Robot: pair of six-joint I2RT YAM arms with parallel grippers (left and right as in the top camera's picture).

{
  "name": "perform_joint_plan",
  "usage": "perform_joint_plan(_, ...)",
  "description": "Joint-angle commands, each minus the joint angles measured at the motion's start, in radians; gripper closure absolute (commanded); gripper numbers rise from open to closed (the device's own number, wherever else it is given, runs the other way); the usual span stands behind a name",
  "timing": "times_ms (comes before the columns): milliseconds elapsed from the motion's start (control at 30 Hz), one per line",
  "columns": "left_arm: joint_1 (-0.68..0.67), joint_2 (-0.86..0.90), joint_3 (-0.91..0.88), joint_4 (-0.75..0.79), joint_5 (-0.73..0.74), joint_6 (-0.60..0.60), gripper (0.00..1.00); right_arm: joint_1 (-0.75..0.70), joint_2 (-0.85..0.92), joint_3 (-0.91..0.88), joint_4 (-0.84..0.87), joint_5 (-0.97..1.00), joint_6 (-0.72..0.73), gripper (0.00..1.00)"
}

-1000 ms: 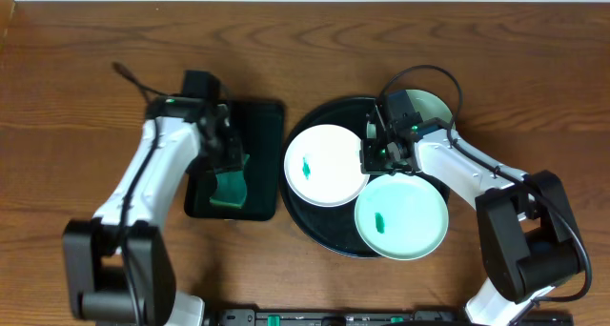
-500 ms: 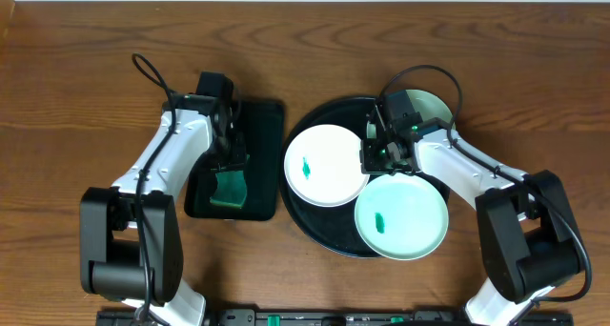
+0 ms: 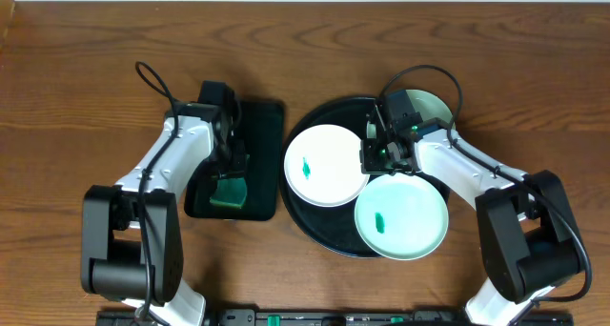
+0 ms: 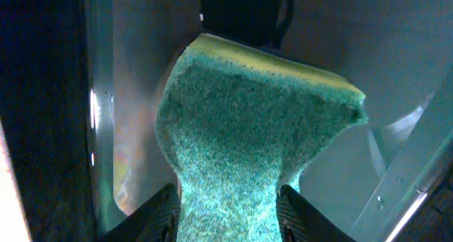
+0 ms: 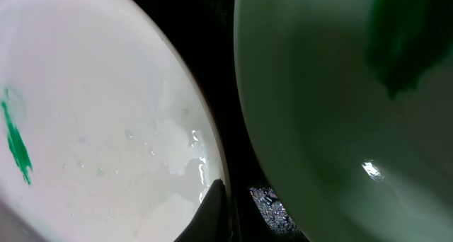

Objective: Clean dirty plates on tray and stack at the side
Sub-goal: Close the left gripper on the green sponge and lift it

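My left end effector (image 4: 228, 208) is open around a green foam sponge (image 4: 248, 129) over the small rectangular black tray (image 3: 267, 126). My right end effector (image 3: 374, 155), fully closed, is sitting at the rim of the glossy white round plate (image 3: 324, 164) on the large round black tray (image 3: 315, 226).

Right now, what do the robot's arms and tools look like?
White links, black joints and bases. The left arm and right arm each trail a black cable. The left tool and right tool are black, with green lights by the right one.
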Motion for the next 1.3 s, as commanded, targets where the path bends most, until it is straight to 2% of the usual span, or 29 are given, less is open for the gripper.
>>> perform_joint_plan(0, 0.000, 0.003, -0.018, 0.013, -0.011, -0.011, 0.54, 0.013, 0.004, -0.005, 0.000, 0.008, 0.000, 0.98)
perform_joint_plan(333, 0.000, 0.003, -0.035, 0.034, -0.005, -0.014, 0.54, 0.013, 0.004, -0.005, 0.001, 0.008, 0.000, 0.98)
perform_joint_plan(733, 0.000, 0.006, -0.130, 0.143, -0.005, -0.014, 0.55, 0.013, 0.004, -0.005, 0.006, 0.008, 0.000, 0.98)
perform_joint_plan(933, 0.000, 0.006, -0.161, 0.172, -0.004, -0.014, 0.79, 0.013, 0.004, -0.005, 0.007, 0.008, 0.000, 0.98)
perform_joint_plan(1000, 0.000, 0.006, -0.161, 0.172, -0.004, -0.014, 0.92, 0.013, 0.004, -0.005, 0.007, 0.008, 0.000, 0.98)
perform_joint_plan(1267, 0.000, -0.037, -0.120, 0.148, 0.023, -0.013, 0.93, 0.013, 0.004, -0.005, 0.007, 0.008, 0.000, 0.98)
